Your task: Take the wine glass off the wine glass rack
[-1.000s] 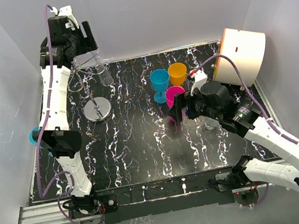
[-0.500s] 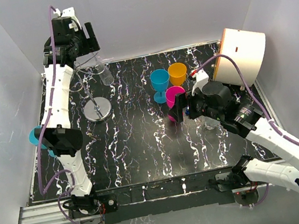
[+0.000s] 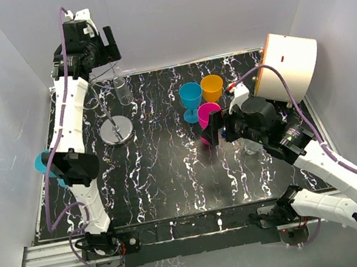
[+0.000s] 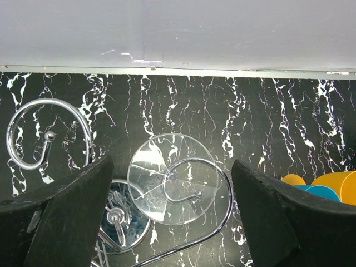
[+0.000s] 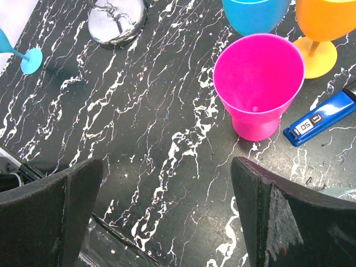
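Observation:
A clear wine glass (image 3: 121, 89) hangs bowl down from the wine glass rack (image 3: 116, 130), a silver wire stand with a round shiny disc base at the back left of the black marbled table. In the left wrist view, the glass's round foot (image 4: 167, 181) rests in a curled hook arm (image 4: 225, 192), and the disc base (image 4: 119, 225) shows below. My left gripper (image 3: 105, 48) (image 4: 172, 222) is open above the rack, one finger on each side of the foot, not touching it. My right gripper (image 3: 214, 129) (image 5: 167, 222) is open and empty over the table.
A pink cup (image 3: 207, 113) (image 5: 258, 83), a blue cup (image 3: 190, 95) and an orange cup (image 3: 212, 86) stand mid-table. A blue marker (image 5: 320, 119) lies by the pink cup. A cyan glass (image 3: 41, 162) sits at the left edge. A white drum (image 3: 288, 66) leans at the back right.
My left gripper has stayed over the rack. The hanging glass has swung from tilted to nearly upright. The right arm has not moved.

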Robot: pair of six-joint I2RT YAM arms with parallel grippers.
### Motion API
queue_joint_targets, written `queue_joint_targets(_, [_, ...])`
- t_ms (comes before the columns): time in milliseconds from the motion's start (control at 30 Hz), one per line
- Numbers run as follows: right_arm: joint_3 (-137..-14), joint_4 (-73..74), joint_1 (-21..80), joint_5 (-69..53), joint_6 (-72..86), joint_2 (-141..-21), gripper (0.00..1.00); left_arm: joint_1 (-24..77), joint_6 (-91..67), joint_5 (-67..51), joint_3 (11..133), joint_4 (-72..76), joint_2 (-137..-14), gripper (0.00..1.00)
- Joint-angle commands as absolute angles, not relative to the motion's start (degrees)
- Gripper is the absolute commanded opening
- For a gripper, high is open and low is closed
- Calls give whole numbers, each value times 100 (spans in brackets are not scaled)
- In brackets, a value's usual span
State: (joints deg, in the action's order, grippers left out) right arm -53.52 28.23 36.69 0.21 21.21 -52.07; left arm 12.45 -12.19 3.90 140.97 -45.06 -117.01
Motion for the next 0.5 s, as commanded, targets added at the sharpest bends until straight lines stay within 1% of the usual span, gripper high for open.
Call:
queue_joint_targets(0, [-5340,2479,3665,43,2162,-5135,98,1314,-1222,477,14256,-4484,-11759,85])
queue_joint_targets(333, [-5300,2474,3665,64,2153,-5133,98,1312,-1213,542,14291,-4508,-11805,80])
queue_joint_targets(467, [-5291,2462,3658,43,2153,-5144,98,1313,-1196,581,14291,-4479,-11758,74])
